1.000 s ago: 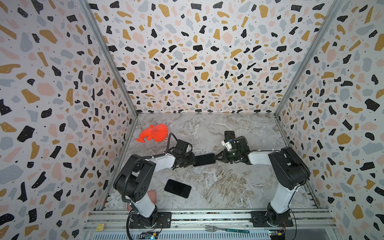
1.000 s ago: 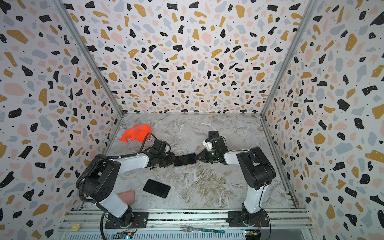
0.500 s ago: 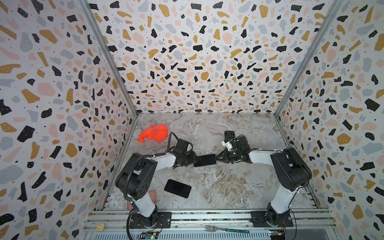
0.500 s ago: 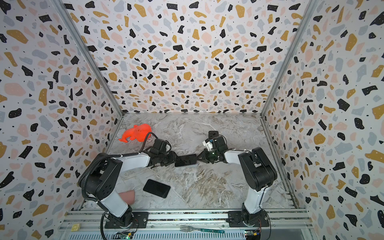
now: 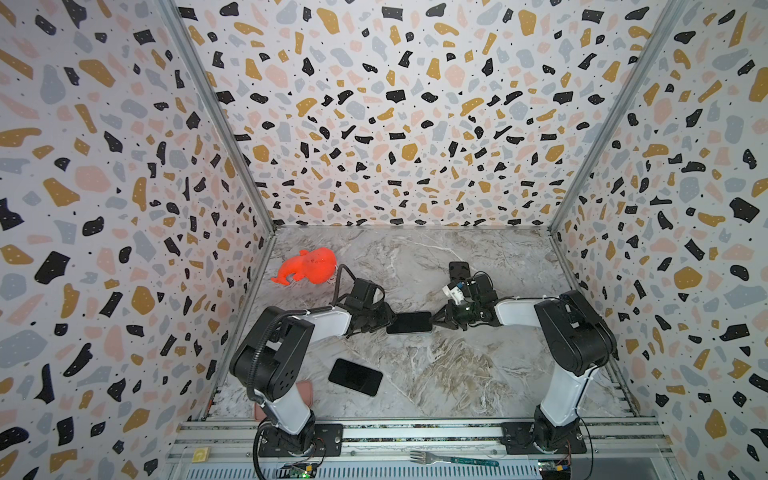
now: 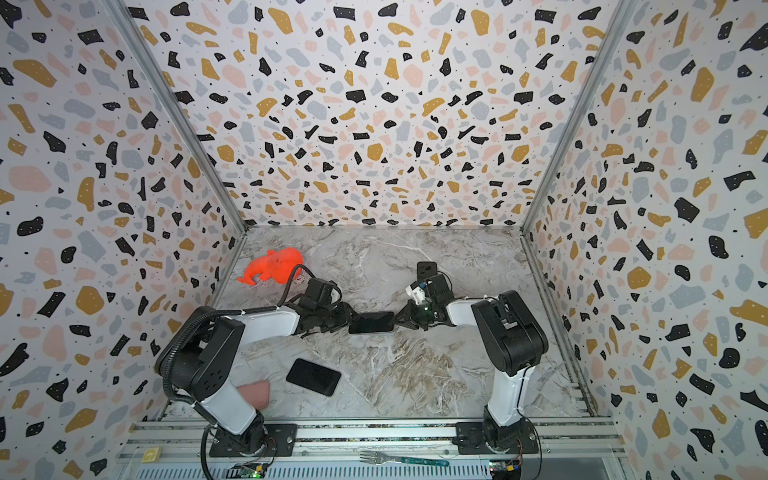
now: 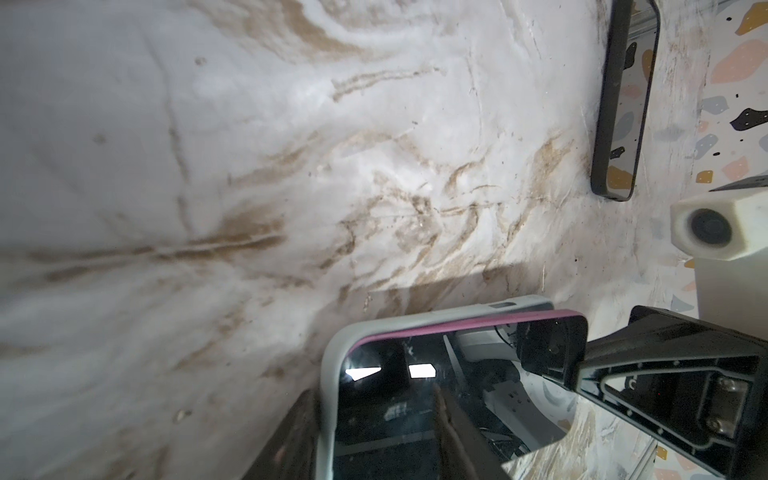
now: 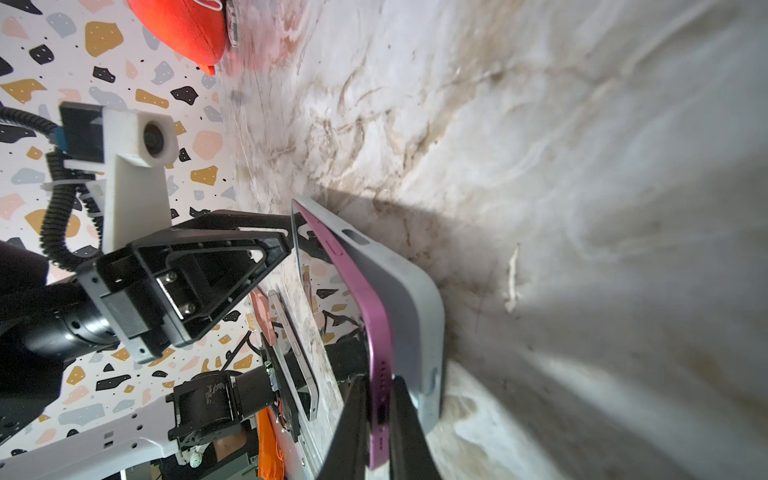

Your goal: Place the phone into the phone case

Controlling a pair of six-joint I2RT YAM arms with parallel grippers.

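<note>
The phone [image 5: 409,322] [image 6: 371,322] has a dark screen and a purple edge [image 8: 376,332], and it lies mid-table in both top views. It rests partly in the grey phone case [image 8: 405,286] [image 7: 328,374], with its purple edge standing proud of the case's rim. My left gripper [image 5: 388,322] [image 7: 374,392] is part open around the left end, one finger outside the case's rim and the other on the screen. At the right end my right gripper [image 5: 434,322] [image 8: 380,380] is shut on the phone's purple edge.
A second black phone [image 5: 355,377] [image 6: 313,377] lies flat near the front left. An orange toy [image 5: 307,270] sits at the back left. A pink item [image 6: 255,392] lies by the left arm's base, and a fork [image 5: 453,459] rests on the front rail.
</note>
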